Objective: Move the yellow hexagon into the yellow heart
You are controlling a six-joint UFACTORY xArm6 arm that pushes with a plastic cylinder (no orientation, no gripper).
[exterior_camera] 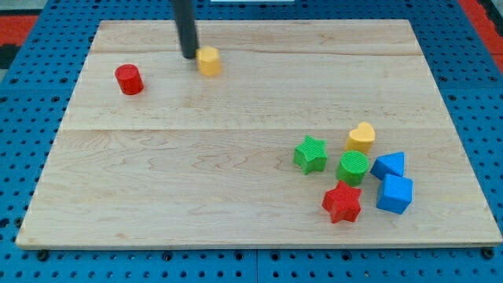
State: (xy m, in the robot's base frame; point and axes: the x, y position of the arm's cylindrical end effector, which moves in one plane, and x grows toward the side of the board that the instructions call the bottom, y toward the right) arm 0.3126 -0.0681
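The yellow hexagon sits near the view's top, left of centre on the wooden board. My tip is just to its left, touching or nearly touching it. The yellow heart lies far off at the view's lower right, at the upper edge of a cluster of blocks.
A red cylinder stands at the view's upper left. Near the heart are a green star, a green cylinder, a red star, a blue triangle-like block and a blue block. The board lies on a blue pegboard.
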